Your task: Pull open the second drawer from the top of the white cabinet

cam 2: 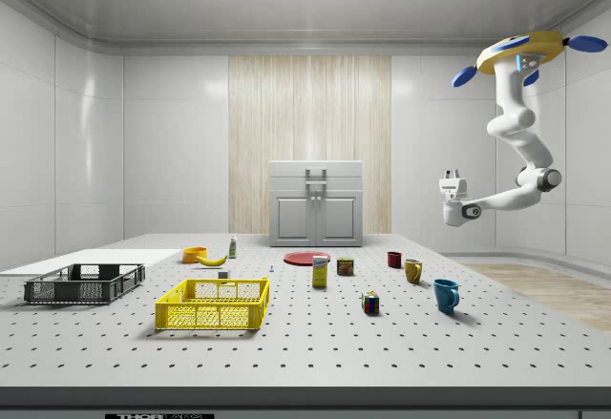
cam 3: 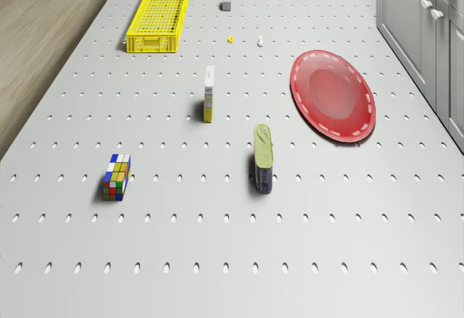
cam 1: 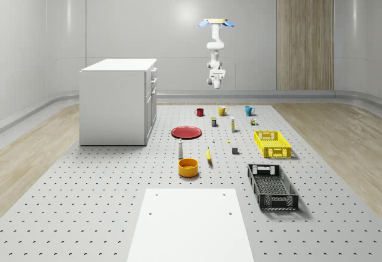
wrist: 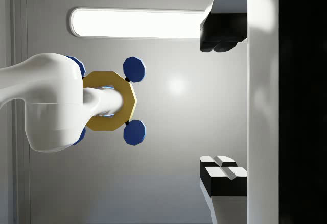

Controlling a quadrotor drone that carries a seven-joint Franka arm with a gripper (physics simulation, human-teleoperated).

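The white cabinet (cam 1: 116, 101) stands on the table at the whole-scene view's left, its drawer front facing right. Its second drawer from the top (cam 2: 316, 188) is closed, with a small handle (cam 1: 154, 82). The drone (cam 1: 216, 23) hovers high over the far end of the table, near the mugs and well away from the cabinet. Below it the arm hangs with my gripper (cam 1: 216, 83) in mid-air, seen at the side view's right (cam 2: 451, 190). In the wrist view the gripper (wrist: 225, 106) is open with nothing between its fingers (wrist: 222, 175), and the drone (wrist: 108, 100) is visible beyond them.
On the perforated table (cam 1: 89, 178) lie a red plate (cam 3: 333, 95), a tin can (cam 3: 263, 159), a small box (cam 3: 209, 93), a Rubik's cube (cam 3: 117, 177), a yellow crate (cam 1: 273, 143), a black crate (cam 1: 272, 186), an orange bowl (cam 1: 188, 167) and three mugs (cam 1: 222, 111).
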